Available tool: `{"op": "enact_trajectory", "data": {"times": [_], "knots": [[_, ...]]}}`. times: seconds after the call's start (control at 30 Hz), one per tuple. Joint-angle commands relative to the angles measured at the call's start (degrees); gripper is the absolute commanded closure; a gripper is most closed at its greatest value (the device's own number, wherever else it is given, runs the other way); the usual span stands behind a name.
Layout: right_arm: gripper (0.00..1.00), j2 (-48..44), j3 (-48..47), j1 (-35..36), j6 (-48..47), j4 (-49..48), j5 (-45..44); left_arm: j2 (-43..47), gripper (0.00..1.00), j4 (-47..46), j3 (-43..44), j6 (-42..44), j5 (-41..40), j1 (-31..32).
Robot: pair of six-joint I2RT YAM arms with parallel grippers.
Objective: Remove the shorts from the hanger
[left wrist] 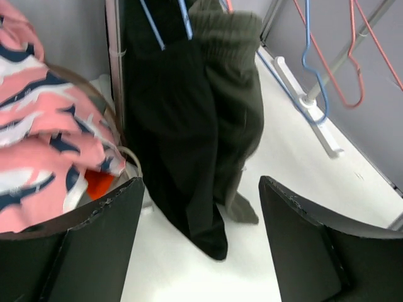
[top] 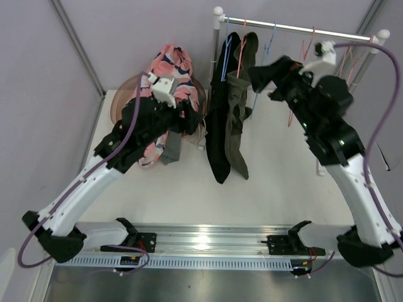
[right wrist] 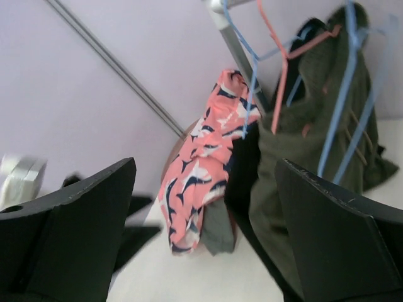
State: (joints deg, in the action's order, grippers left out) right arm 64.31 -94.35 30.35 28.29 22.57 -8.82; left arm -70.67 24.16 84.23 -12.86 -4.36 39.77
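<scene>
Pink shorts (left wrist: pixel 44 145): cut by left edge in left wrist view; middle behind left arm (top: pixel 101 170) from above.
Orange shorts (left wrist: pixel 99 184): sliver only, rest under pink shorts.
Grey shorts (right wrist: pixel 217 234): hem only, rest under pink shorts.
Basket (top: pixel 119 94): rim arc only, contents buried.
Black shorts (left wrist: pixel 170 126): top cut by upper edge.
Olive shorts (right wrist: pixel 315 126): lower part behind tool finger in right wrist view.
Left tool (left wrist: pixel 200 182), right tool (right wrist: pixel 204 162): finger bases cut by bottom edge.
White shape (right wrist: pixel 19 175) at left edge: too blurred to name.
Rail (top: pixel 283 27): small stretch behind right arm's cable.
</scene>
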Motion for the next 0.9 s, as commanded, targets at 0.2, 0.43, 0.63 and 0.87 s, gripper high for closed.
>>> {"op": "enact_trajectory", "data": {"times": [0.2,0.43,0.63,0.87], "knots": [[0.00,22.86,-16.65,-3.71,-3.68,-6.13,6.27,14.15,0.21,-5.09,-16.36,-4.54,3.74,-0.22],[0.01,31.04,-22.28,-6.26,-2.46,-8.33,7.67,18.46,0.21,-3.60,-19.80,-2.78,3.92,-0.22],[0.13,35.09,-24.04,-7.93,-1.40,-9.56,8.38,19.00,0.21,-3.95,-21.21,-1.12,3.92,-0.22],[0.23,37.73,-22.73,-8.46,-0.26,-10.79,9.96,18.91,0.21,-3.86,-21.38,0.03,3.66,-0.13]]}}
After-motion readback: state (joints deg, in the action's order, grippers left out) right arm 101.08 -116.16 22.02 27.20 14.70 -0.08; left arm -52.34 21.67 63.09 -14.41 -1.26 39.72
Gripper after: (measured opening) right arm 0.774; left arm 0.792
